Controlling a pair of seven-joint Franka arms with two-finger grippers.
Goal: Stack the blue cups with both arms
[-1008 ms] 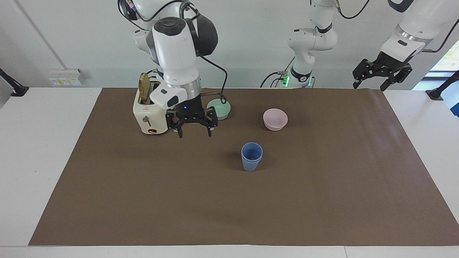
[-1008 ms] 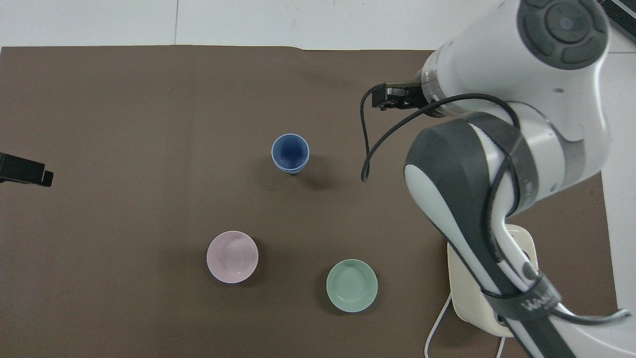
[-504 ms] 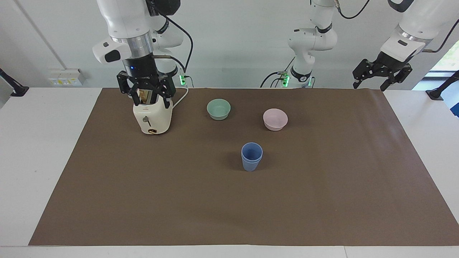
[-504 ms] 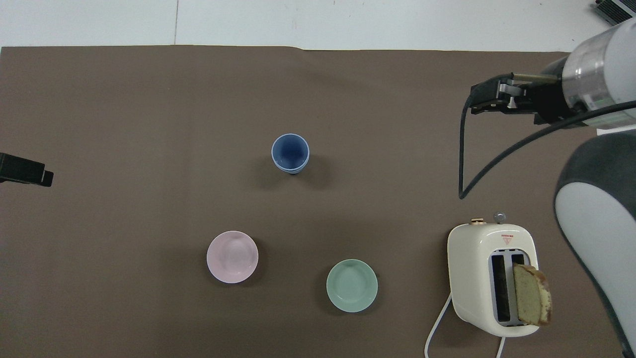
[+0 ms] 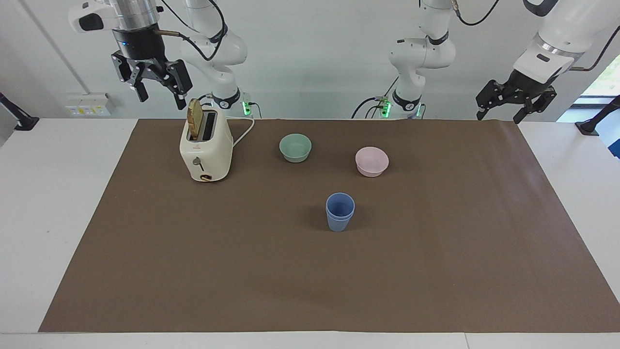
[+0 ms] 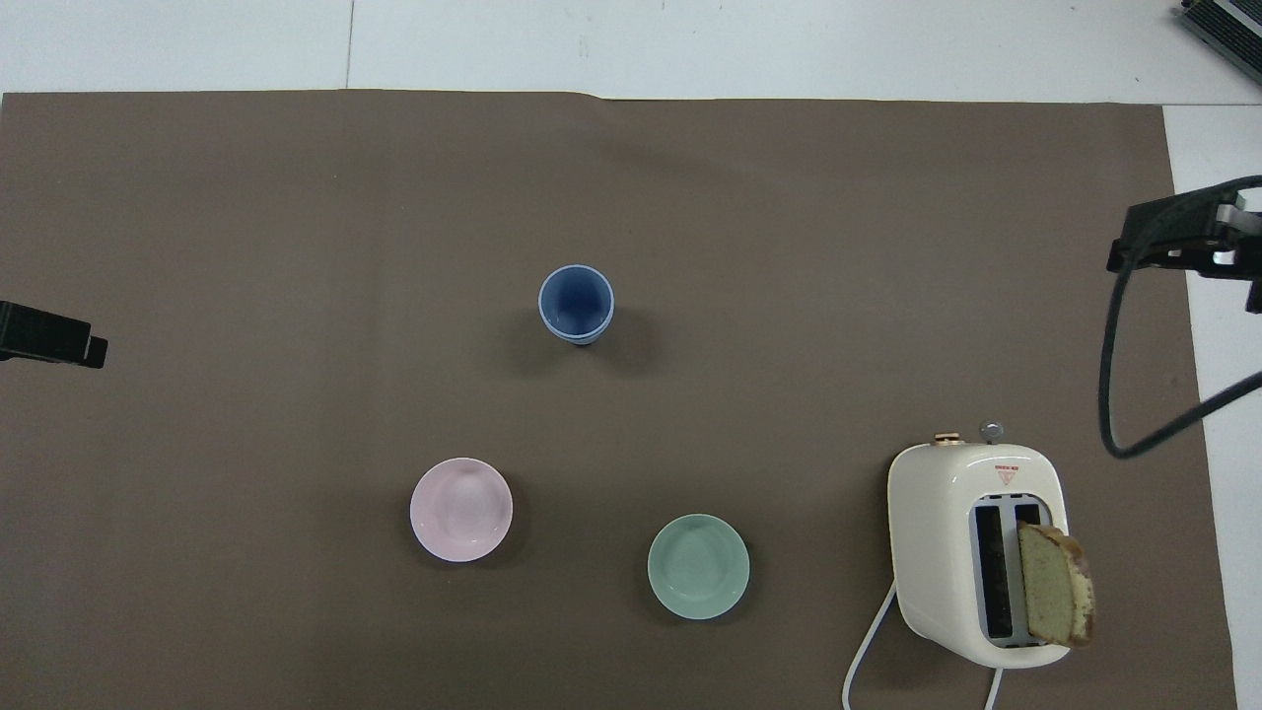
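Two blue cups (image 5: 340,212) stand nested one inside the other, upright, in the middle of the brown mat (image 5: 436,271); from above they show as one blue cup stack (image 6: 576,304). My right gripper (image 5: 161,99) hangs open and empty high in the air, above the toaster and the mat's edge at the right arm's end, where it also shows in the overhead view (image 6: 1183,242). My left gripper (image 5: 499,115) waits open and empty, raised over the mat's corner at the left arm's end; only its tip (image 6: 54,337) shows from above. Neither gripper touches the cups.
A cream toaster (image 5: 206,150) with a bread slice (image 5: 195,118) in one slot stands toward the right arm's end. A mint-green bowl (image 5: 295,147) and a pale pink bowl (image 5: 372,161) sit nearer to the robots than the cups.
My right arm has risen and pulled back from over the mat on its own side of the cups to high above the toaster. The stacked cups and the left arm have not moved.
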